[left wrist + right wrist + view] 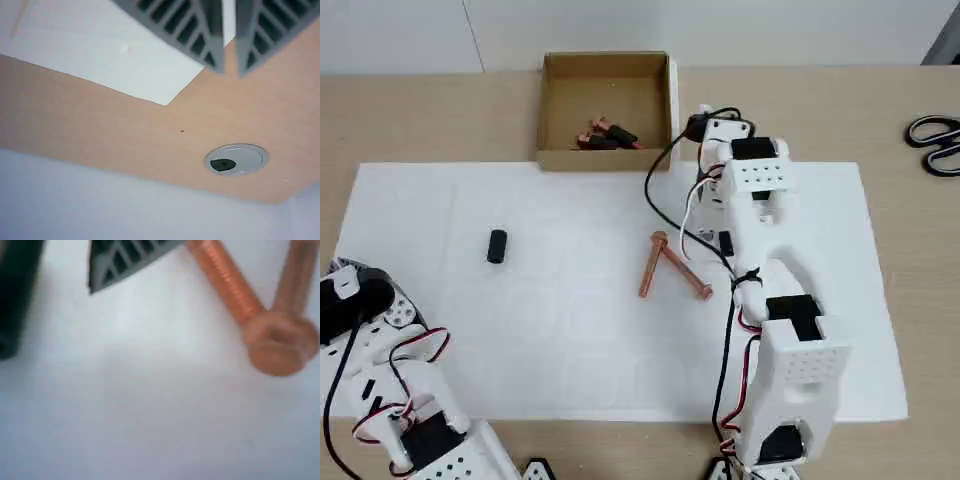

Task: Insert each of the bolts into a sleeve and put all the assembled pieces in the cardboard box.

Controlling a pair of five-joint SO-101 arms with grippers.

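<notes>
In the high view, the cardboard box [560,100] stood at the top centre of the frame on the wooden surface [420,110], its front wall touching the far edge of a white sheet [570,350]. Several assembled pieces [605,136] lay in a heap against that front wall. One loose black sleeve [497,246] lay on the sheet left of centre, well apart from two copper bolts [651,268], which lay near the middle in a V and touched at its upper end. The right arm [790,360] ran up the right side of the frame, with the right gripper [720,238] low over the sheet just right of the bolts (a small black shape sat there, sleeve or gripper part, hard to say). The left arm [410,410] was folded at the lower left corner. Scissors [935,143] lay at the right edge.

The left wrist view added what the high view could not. The left gripper [230,60] at the top of the frame had its jaws drawn almost together, grasping nothing. Beyond it were a corner of the sheet and a grey cable grommet [236,159] set in the surface at the lower right.

The right wrist view gave the bolts [227,287] close up at the upper right, one shaft resting against the other's head. Whether the right gripper was released or clenched could not be told.
</notes>
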